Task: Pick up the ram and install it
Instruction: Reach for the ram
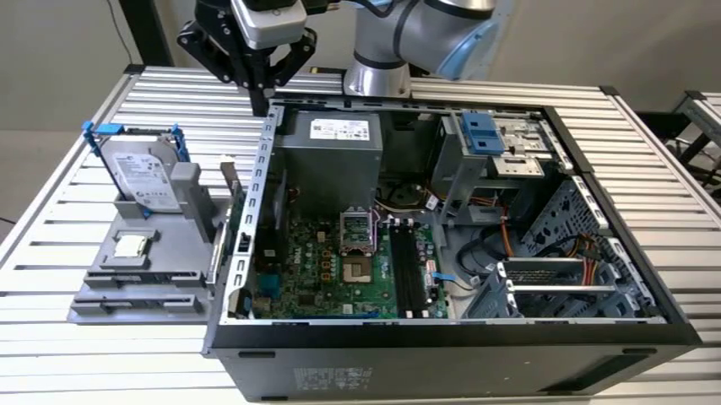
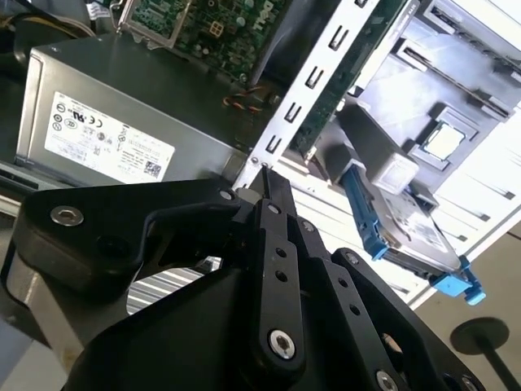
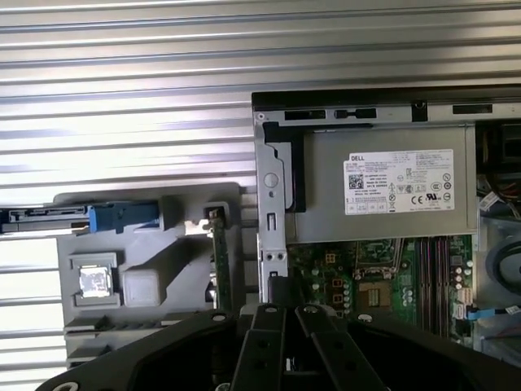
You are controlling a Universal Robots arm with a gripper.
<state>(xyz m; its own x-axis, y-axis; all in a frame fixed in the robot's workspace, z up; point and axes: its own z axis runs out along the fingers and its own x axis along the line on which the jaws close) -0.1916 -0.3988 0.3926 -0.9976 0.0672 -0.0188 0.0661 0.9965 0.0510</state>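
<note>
The ram (image 1: pixel 232 187) is a thin stick standing on edge in the long slots at the front of the grey holder (image 1: pixel 147 278), outside the open computer case's side wall. In the first wrist view the long slots appear at the lower left. My gripper (image 1: pixel 262 103) hangs above the back corner of the case wall, higher than the ram and behind it, with its black fingers (image 2: pixel 269 204) pressed together and nothing between them. The motherboard's black memory slots (image 1: pixel 408 272) lie inside the case, on the exterior view's right of the processor socket.
A silver hard drive (image 1: pixel 141 173) in a blue frame leans in the holder, and a small square processor chip (image 1: pixel 133 245) lies in front of it. The grey power supply (image 1: pixel 333 139) fills the case's back. Drive bays and cables (image 1: pixel 529 245) take the exterior view's right.
</note>
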